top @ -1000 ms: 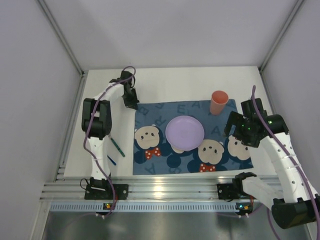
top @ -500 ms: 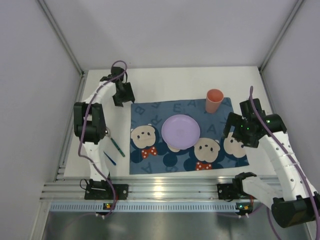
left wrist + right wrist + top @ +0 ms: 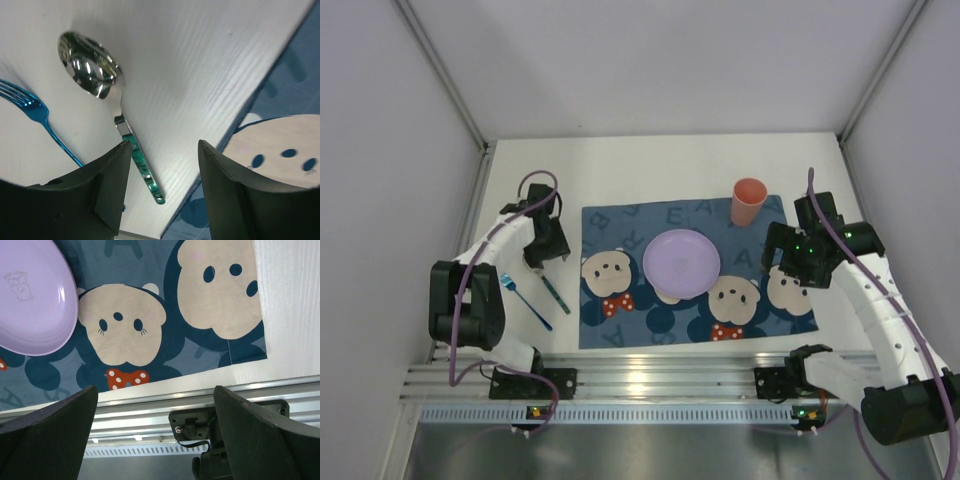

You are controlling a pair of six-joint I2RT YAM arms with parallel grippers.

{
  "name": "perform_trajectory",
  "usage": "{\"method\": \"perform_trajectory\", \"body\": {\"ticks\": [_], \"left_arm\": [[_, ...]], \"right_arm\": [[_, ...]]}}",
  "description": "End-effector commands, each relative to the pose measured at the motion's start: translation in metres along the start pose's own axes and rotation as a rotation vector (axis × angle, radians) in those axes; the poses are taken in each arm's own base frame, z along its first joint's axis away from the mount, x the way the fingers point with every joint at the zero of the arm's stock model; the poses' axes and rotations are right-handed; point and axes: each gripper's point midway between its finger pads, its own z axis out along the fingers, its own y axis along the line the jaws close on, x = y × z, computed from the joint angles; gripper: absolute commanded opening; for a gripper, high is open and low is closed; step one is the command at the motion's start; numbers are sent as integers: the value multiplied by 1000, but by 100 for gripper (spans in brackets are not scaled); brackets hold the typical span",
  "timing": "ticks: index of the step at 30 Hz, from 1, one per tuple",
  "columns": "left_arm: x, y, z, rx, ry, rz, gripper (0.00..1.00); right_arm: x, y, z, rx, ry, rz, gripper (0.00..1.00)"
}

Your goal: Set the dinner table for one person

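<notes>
The white dinner table (image 3: pixel 650 165) carries a dark blue mouse-print placemat (image 3: pixel 620 225) with a purple plate (image 3: pixel 682 263) in its middle and an orange cup (image 3: pixel 749 201) at its far right. Left of the mat lie a green-handled spoon (image 3: pixel 555 292) and a blue fork (image 3: pixel 525 303). My left gripper (image 3: pixel 540 258) hovers open just above the spoon (image 3: pixel 90 65), with the fork (image 3: pixel 30 107) beside it and nothing between the jaws (image 3: pixel 162 150). My right gripper (image 3: pixel 782 262) hangs wide open and empty over the mat's right part (image 3: pixel 165 365), near the plate (image 3: pixel 30 300).
A ribbed aluminium rail (image 3: pixel 640 375) runs along the table's near edge and shows in the right wrist view (image 3: pixel 200 400). White walls close in the table on the left, right and far sides. The right arm's base (image 3: pixel 790 380) sits on the rail.
My left gripper opened at the placemat's far left corner and swung toward the near side, over the spoon. The placemat with plate and cup slid slightly left. The right arm barely shifted.
</notes>
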Motion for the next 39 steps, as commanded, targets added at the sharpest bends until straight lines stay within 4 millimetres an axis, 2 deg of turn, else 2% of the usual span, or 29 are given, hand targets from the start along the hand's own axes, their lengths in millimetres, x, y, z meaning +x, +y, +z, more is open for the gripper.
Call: {"method": "perform_trajectory", "body": {"ticks": [1, 12, 20, 25, 30, 34, 37, 39], "left_arm": [[12, 14, 0, -30, -19, -32, 61], [34, 27, 15, -83, 19, -64, 56], [40, 32, 22, -105, 21, -77, 56], [45, 34, 34, -118, 35, -76, 51], [59, 44, 50, -158, 63, -82, 49], [61, 48, 53, -156, 65, -95, 49], [61, 48, 58, -153, 69, -96, 41], [61, 47, 64, -154, 77, -92, 24]], "right_arm": [[-6, 6, 5, -34, -25, -35, 100], [-4, 1, 6, -19, -22, -68, 100], [-1, -3, 6, -7, -14, -79, 100], [-1, -3, 7, -2, -6, -79, 100], [-1, -3, 7, 3, -4, -79, 100], [0, -5, 7, 8, 0, -75, 100], [1, -4, 8, 8, 3, -72, 100], [1, -4, 8, 8, 6, -71, 100]]}}
